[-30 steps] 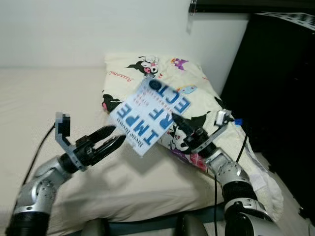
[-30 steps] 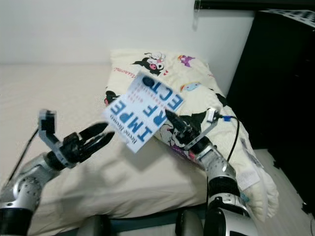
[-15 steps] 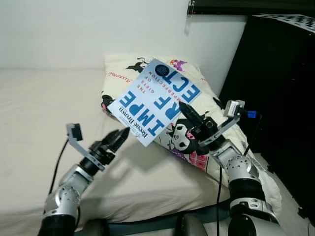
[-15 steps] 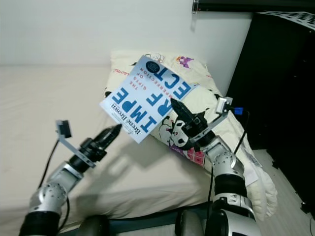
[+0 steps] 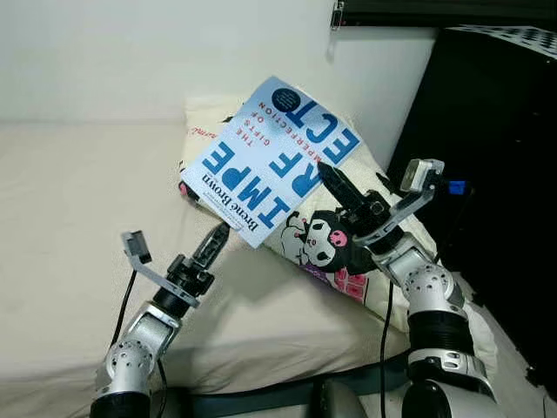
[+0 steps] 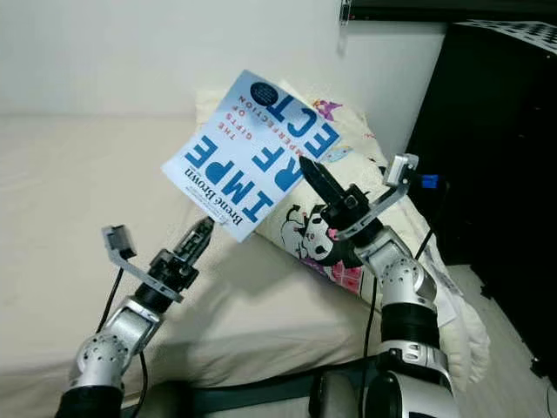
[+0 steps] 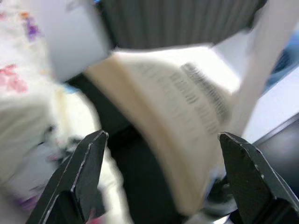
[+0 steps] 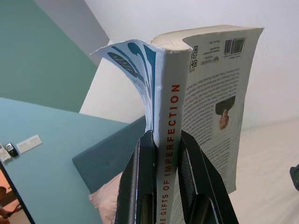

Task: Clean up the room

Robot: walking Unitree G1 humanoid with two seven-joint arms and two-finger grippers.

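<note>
2 silver arms, black cables, long black-fingered hands (image 5: 335,185).

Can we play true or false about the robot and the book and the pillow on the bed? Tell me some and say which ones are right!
1. The right pincer is holding the book up in the air. True.
2. The book is lying flat on the bed. False: it is lifted above the bed, and the pincer grips it at the spine.
3. The left pincer is squeezing the book too. False: its fingers are open and it is just under the book's lower corner, not gripping it.
4. The pillow has cartoon characters on it. True.
5. The book's cover is red with yellow letters. False: it is white with big blue letters.
</note>
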